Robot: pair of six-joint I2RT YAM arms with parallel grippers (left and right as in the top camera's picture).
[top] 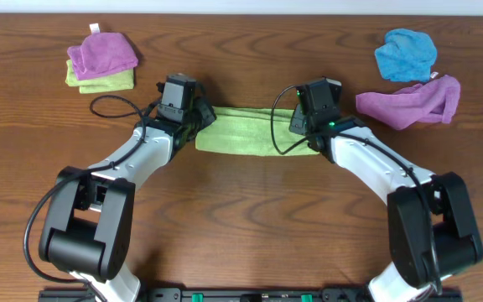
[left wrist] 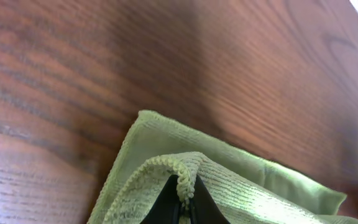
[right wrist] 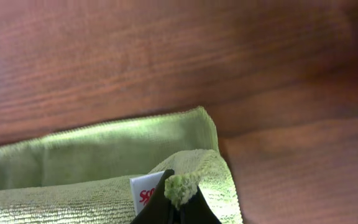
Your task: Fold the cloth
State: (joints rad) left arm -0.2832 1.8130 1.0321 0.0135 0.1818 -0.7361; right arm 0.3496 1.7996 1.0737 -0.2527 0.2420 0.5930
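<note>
Progress: judged about half done; the cloth (top: pixel 246 134) was already doubled into a long narrow band, and the crosswise folds remained.
Cloth place: mid-bench (top: pixel 250 226), between the two arms.
Left claw (left wrist: pixel 183 194): pinched together on the upper layer's corner.
Right claw (right wrist: pixel 179 198): clamped on the opposite corner, beside the white tag (right wrist: pixel 143 194).
Look: lime-green ribbed terry with stitched edges.

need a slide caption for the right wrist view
Right gripper pinching a corner of the lime-green cloth beside its white tag, over the wooden table.
</note>
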